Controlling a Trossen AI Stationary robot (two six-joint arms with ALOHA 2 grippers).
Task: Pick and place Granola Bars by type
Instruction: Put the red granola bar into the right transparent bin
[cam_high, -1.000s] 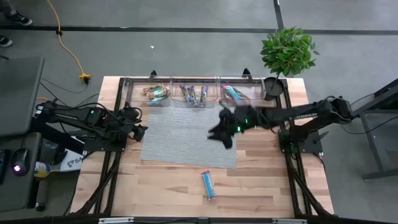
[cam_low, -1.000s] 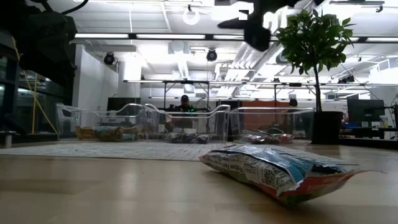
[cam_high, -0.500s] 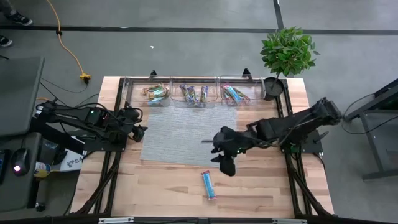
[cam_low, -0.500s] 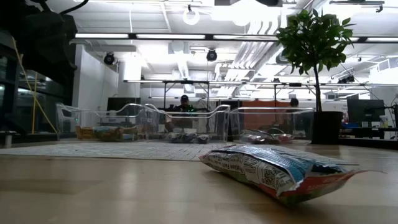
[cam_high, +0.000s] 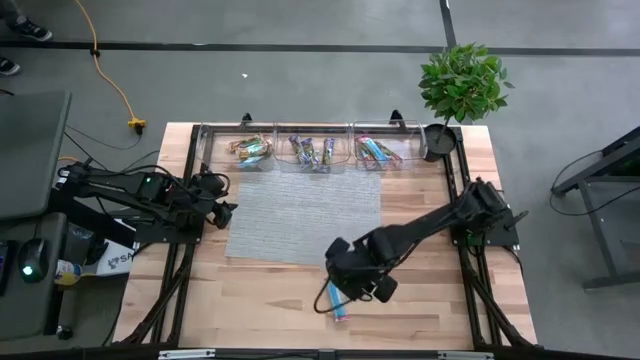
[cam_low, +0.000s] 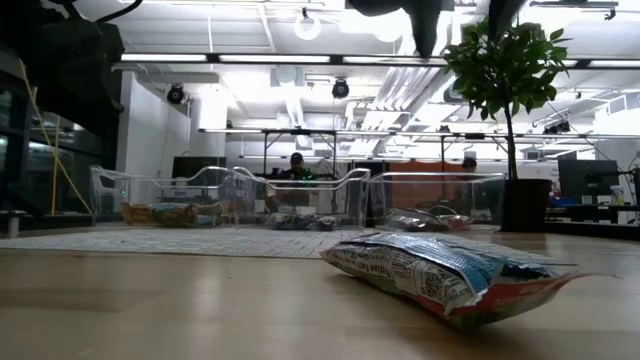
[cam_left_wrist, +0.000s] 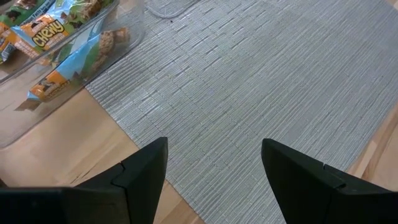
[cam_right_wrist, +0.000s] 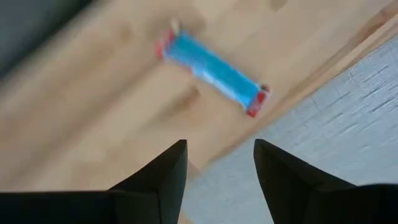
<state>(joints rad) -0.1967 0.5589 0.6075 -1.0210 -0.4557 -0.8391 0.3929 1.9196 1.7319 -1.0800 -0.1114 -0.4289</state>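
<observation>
A bright blue granola bar with red-pink ends (cam_high: 336, 299) (cam_right_wrist: 211, 71) lies flat on the bare wood near the table's front edge; in the low view it fills the foreground (cam_low: 450, 275). My right gripper (cam_high: 342, 284) (cam_right_wrist: 217, 152) hangs part open well above it, on the bar's far side, pointing steeply down and touching nothing. More granola bars lie in three clear bins at the far edge: tan-green (cam_high: 250, 150), dark purple (cam_high: 312, 150) and blue (cam_high: 378, 150). My left gripper (cam_high: 228, 212) (cam_left_wrist: 214, 155) waits open over the grey mat's left edge.
The grey woven mat (cam_high: 300, 220) covers the table's middle. A potted plant (cam_high: 460, 85) stands at the far right corner. A person shows far off in the room behind the bins (cam_low: 296, 165).
My right gripper has swung from in front of the far bins across the mat toward the table's near edge, rolling and tipping to point down, and now hangs over the blue bar. The bar has not moved.
</observation>
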